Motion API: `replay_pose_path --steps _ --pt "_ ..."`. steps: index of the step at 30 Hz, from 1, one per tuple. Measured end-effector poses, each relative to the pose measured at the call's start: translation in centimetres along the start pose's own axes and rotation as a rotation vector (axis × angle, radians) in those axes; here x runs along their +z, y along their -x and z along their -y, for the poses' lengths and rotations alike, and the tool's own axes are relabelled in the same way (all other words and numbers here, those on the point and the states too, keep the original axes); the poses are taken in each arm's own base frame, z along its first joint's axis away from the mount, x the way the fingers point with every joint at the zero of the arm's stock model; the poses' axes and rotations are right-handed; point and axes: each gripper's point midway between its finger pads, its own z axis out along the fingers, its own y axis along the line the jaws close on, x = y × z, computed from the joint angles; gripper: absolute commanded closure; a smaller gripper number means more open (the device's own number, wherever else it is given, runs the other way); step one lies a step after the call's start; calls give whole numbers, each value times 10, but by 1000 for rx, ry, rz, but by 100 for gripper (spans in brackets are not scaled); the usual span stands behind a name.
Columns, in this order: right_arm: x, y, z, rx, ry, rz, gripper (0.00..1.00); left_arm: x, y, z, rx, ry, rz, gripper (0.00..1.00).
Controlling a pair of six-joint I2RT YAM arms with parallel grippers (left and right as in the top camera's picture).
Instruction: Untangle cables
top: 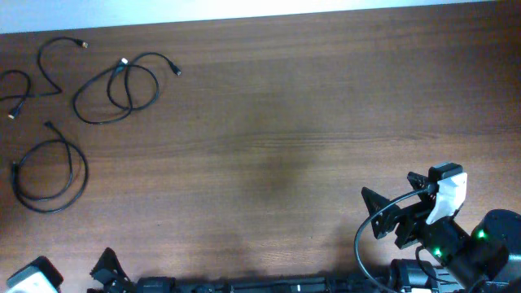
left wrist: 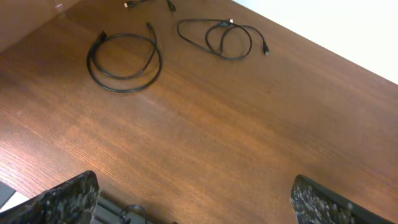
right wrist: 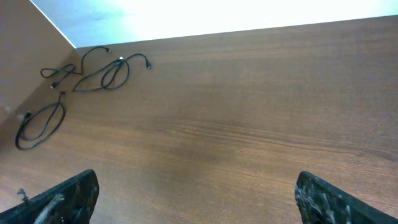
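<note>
Several thin black cables lie apart from each other at the table's far left. In the overhead view a round coil point(top: 85, 172) is lowest, a double-looped cable point(top: 156, 83) lies above it and a curvy one point(top: 41, 61) is at the top left. The coil point(left wrist: 160, 62) and the looped cable point(left wrist: 250, 43) also show in the left wrist view. My left gripper point(left wrist: 196, 202) is open and empty at the front left. My right gripper point(right wrist: 196, 196) is open and empty at the front right point(top: 396, 195), far from the cables point(right wrist: 109, 74).
The brown wooden table point(top: 285, 122) runs to a white wall at the back. Thick black robot wiring point(top: 362, 244) loops by the right arm's base at the front edge.
</note>
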Motion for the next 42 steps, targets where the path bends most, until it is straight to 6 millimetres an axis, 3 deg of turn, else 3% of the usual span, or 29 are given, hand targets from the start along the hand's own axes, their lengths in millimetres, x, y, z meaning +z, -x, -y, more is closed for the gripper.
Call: replay_pose_path --steps 3,6,10,13,20,22,24,25,26,27,29,30,31,32,34,35,39,42 --pt "0 0 0 0 0 0 1 -16 -6 -10 -47 -16 82 1" --pt "0 0 0 -1 0 0 1 -50 -27 -31 -144 -28 261 1" --pt "0 0 0 0 1 -1 1 -72 -48 -45 -188 -75 391 1" --pt "0 -1 0 2 1 -5 1 -81 -61 -53 -201 -99 438 1" --pt "0 -2 0 3 0 -8 1 -84 -61 -53 -205 -100 449 1" --pt "0 -2 0 0 0 -7 1 -87 -50 -52 -219 -105 491 1" --pt "0 -3 0 2 -1 -11 1 -66 -28 -38 -229 -117 515 1" --pt "0 -3 0 1 -1 -11 1 -39 -15 -25 -226 -119 505 1" --pt "0 -2 0 1 0 -9 1 -18 -15 -19 -213 -104 458 1" --pt "0 -4 0 3 0 -14 1 2 12 -4 -238 -148 550 1" --pt "0 -7 2 11 -9 -28 1 75 6 13 -213 -131 471 1" --pt "0 -8 3 14 -17 -32 1 91 18 26 -226 -187 535 1" --pt "0 -10 6 17 -32 -37 1 127 8 37 -212 -221 510 1" --pt "0 -10 7 18 -36 -37 1 151 -1 43 -189 -234 492 1" --pt "0 -10 8 18 -41 -37 1 182 -13 56 -112 -286 512 1" --pt "0 -10 8 17 -43 -37 1 204 -30 60 -68 -298 487 1" --pt "0 -11 8 18 -44 -40 1 233 -49 62 0 -311 515 1" --pt "0 -11 8 20 -44 -41 1 236 -55 64 95 -298 504 1"
